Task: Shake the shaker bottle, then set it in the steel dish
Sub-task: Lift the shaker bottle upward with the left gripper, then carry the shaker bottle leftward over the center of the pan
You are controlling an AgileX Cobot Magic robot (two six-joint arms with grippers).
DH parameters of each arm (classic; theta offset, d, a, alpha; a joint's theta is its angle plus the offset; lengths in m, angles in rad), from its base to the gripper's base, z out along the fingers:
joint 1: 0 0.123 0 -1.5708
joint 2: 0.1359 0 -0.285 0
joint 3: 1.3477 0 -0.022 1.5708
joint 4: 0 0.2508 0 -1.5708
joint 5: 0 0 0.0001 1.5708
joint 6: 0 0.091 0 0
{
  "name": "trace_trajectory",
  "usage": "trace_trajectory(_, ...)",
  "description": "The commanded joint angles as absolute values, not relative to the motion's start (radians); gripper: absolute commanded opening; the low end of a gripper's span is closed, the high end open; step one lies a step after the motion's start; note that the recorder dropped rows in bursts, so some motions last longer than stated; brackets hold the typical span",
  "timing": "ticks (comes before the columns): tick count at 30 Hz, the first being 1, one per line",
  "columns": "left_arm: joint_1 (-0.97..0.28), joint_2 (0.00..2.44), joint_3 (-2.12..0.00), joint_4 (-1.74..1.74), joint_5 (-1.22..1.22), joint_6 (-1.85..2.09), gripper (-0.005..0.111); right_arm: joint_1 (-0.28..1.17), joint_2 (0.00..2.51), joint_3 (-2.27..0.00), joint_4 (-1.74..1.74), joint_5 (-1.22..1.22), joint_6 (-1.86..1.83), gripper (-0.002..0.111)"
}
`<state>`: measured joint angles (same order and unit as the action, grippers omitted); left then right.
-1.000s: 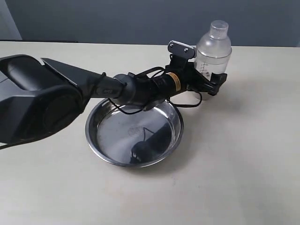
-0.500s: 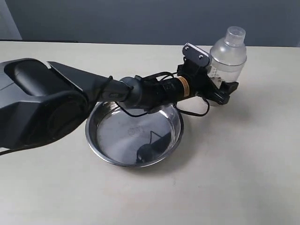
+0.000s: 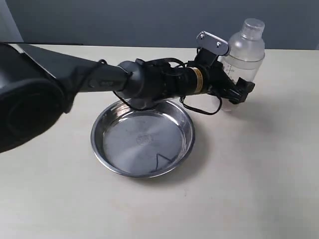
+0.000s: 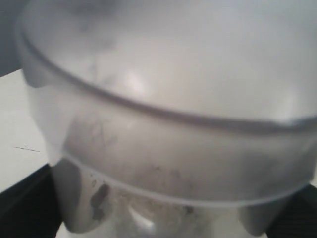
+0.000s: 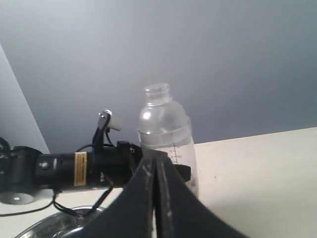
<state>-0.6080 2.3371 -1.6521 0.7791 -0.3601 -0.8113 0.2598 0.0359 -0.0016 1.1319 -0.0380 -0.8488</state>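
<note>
A: Shift since last entry?
B: Yes: left tool [image 3: 237, 88] and shaker bottle [image 3: 245, 50] sit higher, further out from the steel dish [image 3: 129, 149].
A: Grip?
B: Clamped round the bottle's lower body; bottle upright between its fingers. Dish lies left of that tool, below its wrist. Meanwhile right tool [image 5: 154, 171] is pinched closed, empty, bottle just beyond its tips.

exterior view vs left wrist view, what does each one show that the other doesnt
Only the exterior view shows the steel dish and the small cap. Only the left wrist view shows dark specks inside the clear wall, up close. Both show the shaker bottle clamped in the left gripper.
</note>
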Motion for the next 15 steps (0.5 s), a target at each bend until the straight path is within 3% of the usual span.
trace_trajectory(1, -0.610, 2.193, -1.533, 0.764, -0.386, -0.823, 0.000, 0.261, 0.032, 0.000, 1.127, -0.040, -0.852, -0.001)
trace_trajectory(6, -0.608, 2.024, -1.294, 0.475, -0.451, -0.551, 0.000, 0.261, 0.032, 0.000, 1.127, -0.040, -0.852, -0.001)
trace_trajectory(9, -0.608, 1.820, -0.968, -0.017, -0.631, -0.177, 0.000, 0.261, 0.032, 0.000, 1.127, -0.042, -0.852, -0.001)
trace_trajectory(11, -0.608, 1.733, -0.781, -0.167, -0.733, -0.119, 0.000, 0.261, 0.032, 0.000, 1.127, -0.042, -0.852, -0.001)
trace_trajectory(14, -0.630, 1.712, -0.642, -0.293, -0.885, -0.127, 0.000, 0.261, 0.032, 0.000, 1.127, -0.042, -0.852, -0.001)
trace_trajectory(15, -0.641, 1.714, -0.661, -0.167, -0.871, -0.125, 0.000, 0.261, 0.032, 0.000, 1.127, -0.040, -0.852, -0.001)
